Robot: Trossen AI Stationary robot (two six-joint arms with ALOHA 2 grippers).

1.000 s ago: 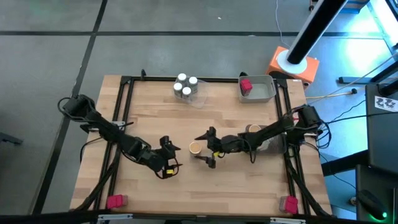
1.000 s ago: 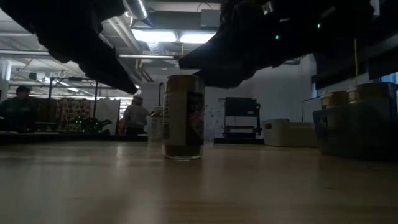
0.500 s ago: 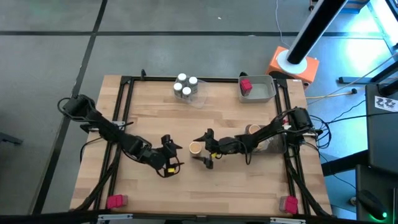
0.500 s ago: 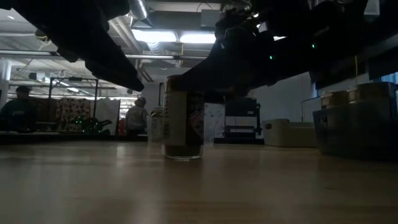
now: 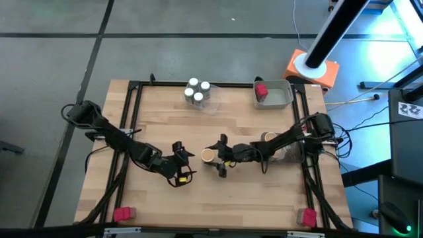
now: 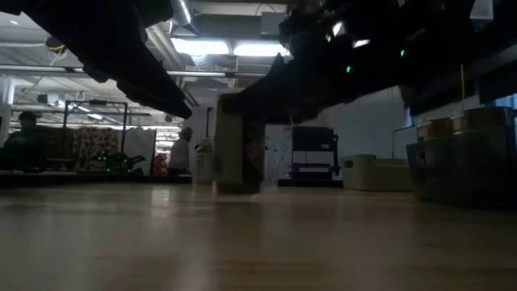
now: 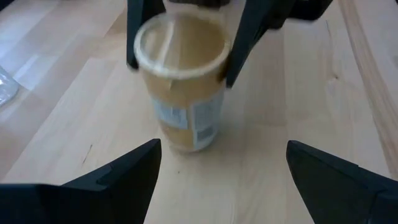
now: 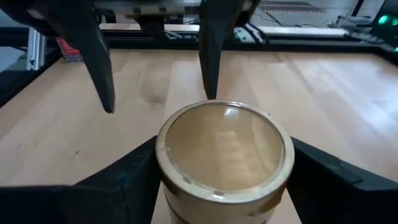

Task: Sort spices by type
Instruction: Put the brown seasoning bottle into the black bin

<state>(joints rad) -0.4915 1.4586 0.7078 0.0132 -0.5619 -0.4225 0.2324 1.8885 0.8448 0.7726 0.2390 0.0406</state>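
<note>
Right gripper (image 5: 218,160) closing in since a second ago, my fingers now clamping the tan jar (image 5: 207,156) mid-table, jar tilting slightly, left gripper (image 5: 181,163) hovering beside it, jaws spread.

From above, the wooden table (image 5: 218,132) is evenly lit, with cyan glare at one corner. At table height the scene is dim and backlit by ceiling strip lights (image 6: 226,47); the arms read as black silhouettes, and the tan jar (image 6: 239,143) is smeared by motion blur. Between the right gripper's fingers (image 8: 124,180) its clear lid (faintly reflective) is sharp; the fingers themselves are soft.
</note>
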